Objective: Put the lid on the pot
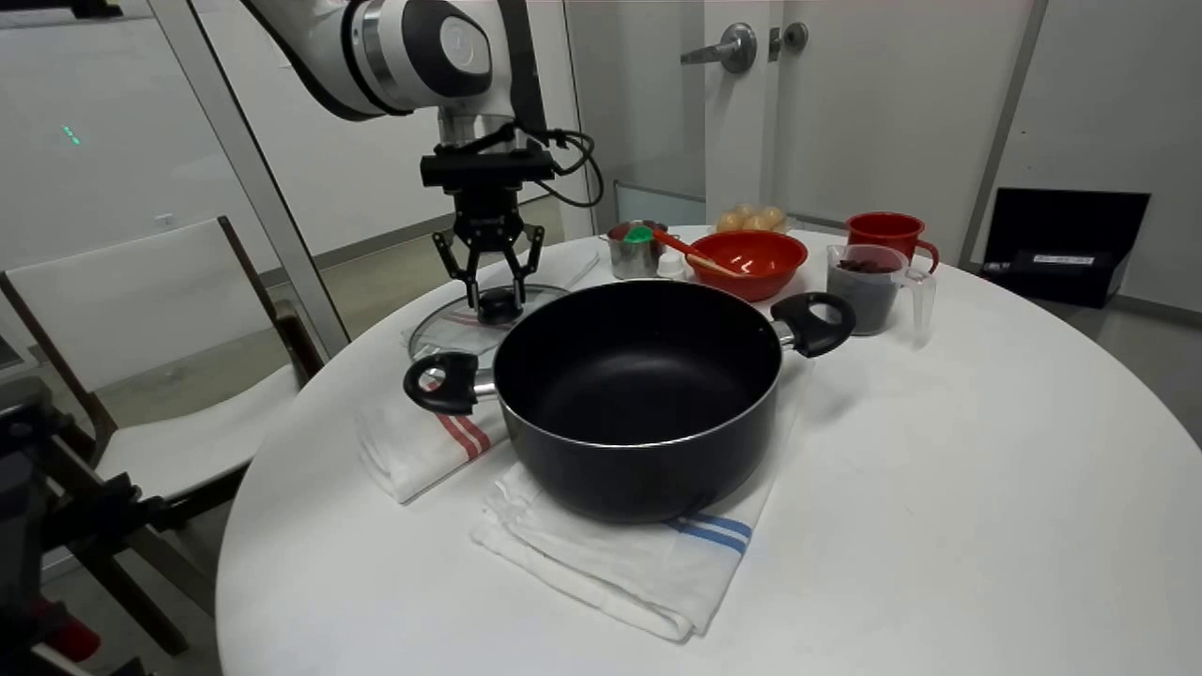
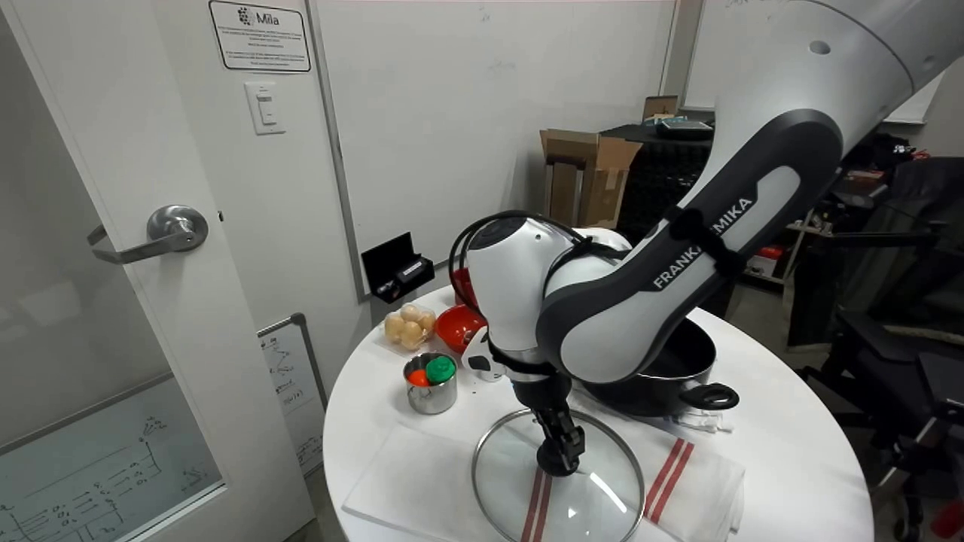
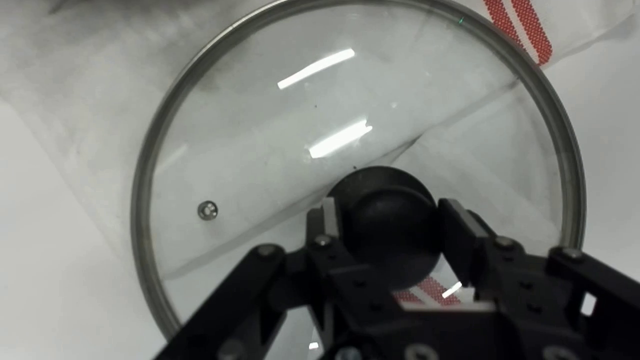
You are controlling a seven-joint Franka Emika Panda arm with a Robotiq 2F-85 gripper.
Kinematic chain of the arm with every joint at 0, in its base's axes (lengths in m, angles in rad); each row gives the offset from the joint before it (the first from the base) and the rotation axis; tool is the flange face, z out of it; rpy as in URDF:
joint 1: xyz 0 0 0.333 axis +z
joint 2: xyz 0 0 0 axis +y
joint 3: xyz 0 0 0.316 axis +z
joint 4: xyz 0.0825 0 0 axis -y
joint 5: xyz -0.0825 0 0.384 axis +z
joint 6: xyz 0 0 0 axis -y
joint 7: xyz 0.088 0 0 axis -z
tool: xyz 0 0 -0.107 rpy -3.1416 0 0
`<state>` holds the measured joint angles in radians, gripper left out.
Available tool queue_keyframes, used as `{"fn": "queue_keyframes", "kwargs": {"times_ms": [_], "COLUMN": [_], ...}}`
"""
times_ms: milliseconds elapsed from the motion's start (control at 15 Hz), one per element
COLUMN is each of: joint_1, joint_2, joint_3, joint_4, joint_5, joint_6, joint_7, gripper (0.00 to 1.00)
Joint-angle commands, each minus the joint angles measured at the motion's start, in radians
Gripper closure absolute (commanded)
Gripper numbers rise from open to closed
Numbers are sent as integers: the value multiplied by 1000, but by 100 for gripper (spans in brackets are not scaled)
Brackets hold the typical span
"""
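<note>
Fingers (image 1: 472, 293) stand on either side of the knob (image 1: 499, 305) of the lid (image 1: 454, 336) in an exterior view, parted by about the knob's width. The lid is off the pot (image 1: 648, 479), just beside it, over a red-striped towel (image 1: 423, 455); the pot sits uncovered on a blue-striped towel (image 1: 610, 582), one loop handle (image 1: 455, 383) overlapping the lid's edge from this angle. I judge the grasp to be the step in hand; the next move calls for a straight lift that clears the pot's rim, then a sideways carry and a level lowering. A round white table (image 1: 986, 498) bears it all, along with a red bowl (image 1: 770, 282), a measuring cup (image 1: 864, 305) and a red mug (image 1: 883, 233). A chair (image 1: 160, 324) stands near the table's edge.

In an exterior view, the arm (image 2: 678, 263) reaches across the table and hides part of the pot, while the lid shows near a metal cup (image 2: 433, 399). The room holds a door (image 2: 113, 135), a whiteboard (image 2: 489, 128) and a cardboard box (image 2: 602, 188).

In the wrist view, the fingers appear to press the knob from both sides, so I take the lid as held. Whether it bears on the towel or hangs slightly above, I cannot tell. The round knob could let it swivel or tip when carried.
</note>
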<state>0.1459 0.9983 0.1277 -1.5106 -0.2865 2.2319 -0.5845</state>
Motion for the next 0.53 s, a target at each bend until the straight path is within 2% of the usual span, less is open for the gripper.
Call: {"fn": "queue_keyframes", "kwargs": {"times_ms": [0,467], "joint_1": [1,3], "joint_2": [-13,-129], "joint_3": [-2,-7], "joint_4": [-6,-103], "joint_5": [-22,-39], "joint_6": [4,4], "joint_7": [9,27], "gripper": [75,75]}}
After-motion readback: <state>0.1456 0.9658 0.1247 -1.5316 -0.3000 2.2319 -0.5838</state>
